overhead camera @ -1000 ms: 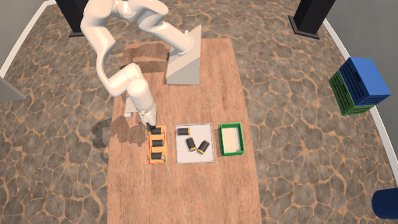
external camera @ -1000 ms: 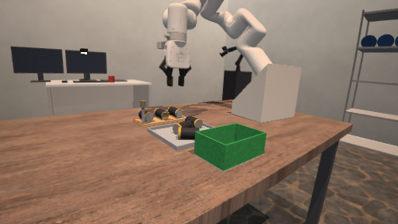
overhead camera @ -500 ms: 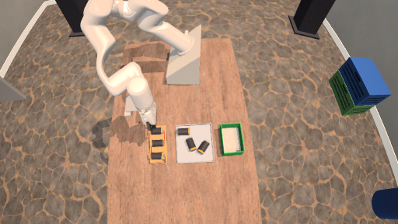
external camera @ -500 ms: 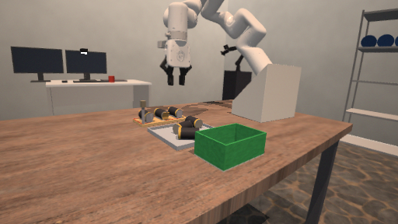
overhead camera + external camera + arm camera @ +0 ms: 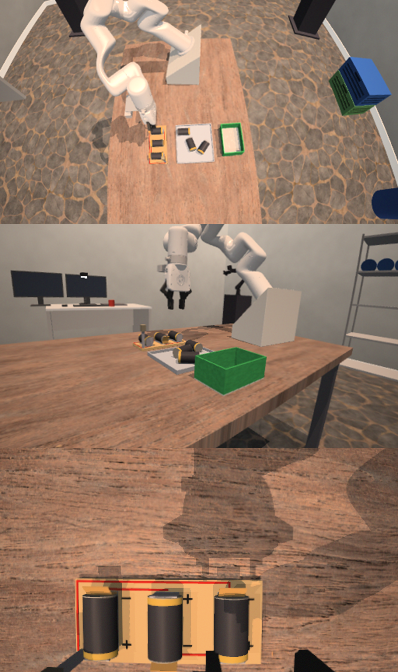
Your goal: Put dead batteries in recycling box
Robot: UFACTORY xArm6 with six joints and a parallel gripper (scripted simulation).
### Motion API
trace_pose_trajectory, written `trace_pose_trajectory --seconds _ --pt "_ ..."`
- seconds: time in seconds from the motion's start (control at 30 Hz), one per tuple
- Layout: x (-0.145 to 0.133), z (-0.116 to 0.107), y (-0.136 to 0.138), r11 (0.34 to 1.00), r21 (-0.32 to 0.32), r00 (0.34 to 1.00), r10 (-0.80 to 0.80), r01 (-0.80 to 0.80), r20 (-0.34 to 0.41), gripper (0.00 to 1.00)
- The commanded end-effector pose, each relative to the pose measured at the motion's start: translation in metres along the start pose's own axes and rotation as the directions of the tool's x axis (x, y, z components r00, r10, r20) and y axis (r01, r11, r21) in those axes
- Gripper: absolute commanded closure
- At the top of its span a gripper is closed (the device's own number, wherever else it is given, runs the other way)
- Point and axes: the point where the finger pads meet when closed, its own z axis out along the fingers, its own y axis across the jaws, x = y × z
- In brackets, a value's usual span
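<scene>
An orange battery holder [image 5: 163, 134] [image 5: 155, 345] [image 5: 200, 618] lies on the wooden table and carries three black batteries [image 5: 157, 143] [image 5: 161, 337] [image 5: 164, 628] side by side. A small bulb post [image 5: 143, 329] stands at its near end; I cannot tell whether it is lit. Three more batteries [image 5: 190, 144] [image 5: 188, 357] lie loose on a grey tray [image 5: 194, 156] [image 5: 167, 362] beside the holder. The green recycling box [image 5: 232, 125] [image 5: 229, 373] stands upright and empty, right of the tray. My gripper [image 5: 149, 125] [image 5: 176, 303] [image 5: 260, 665] hangs well above the holder's far end, open and empty.
The arm's white pedestal [image 5: 183, 66] [image 5: 268, 317] stands on the far part of the table. The table's right edge runs close behind the green box. A desk with monitors [image 5: 58, 286] and a shelf [image 5: 373, 302] stand off the table.
</scene>
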Motion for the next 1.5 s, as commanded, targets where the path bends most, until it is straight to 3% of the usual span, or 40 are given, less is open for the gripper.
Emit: trace_pose_trajectory --seconds 0.0,0.07,0.2,0.27,1.47 --pt "0.0 -0.001 -0.001 1.0 0.003 1.0 0.001 -0.001 0.0 0.49" --pt "0.0 0.004 -0.001 1.0 0.003 1.0 0.001 -0.001 0.0 0.49" --pt "0.0 0.054 -0.001 1.0 0.003 1.0 0.001 -0.001 0.0 0.49" --pt "0.0 0.067 -0.001 1.0 0.003 1.0 0.001 -0.001 0.0 0.49" --pt "0.001 0.069 -0.003 1.0 0.003 1.0 0.001 -0.001 0.0 0.49"
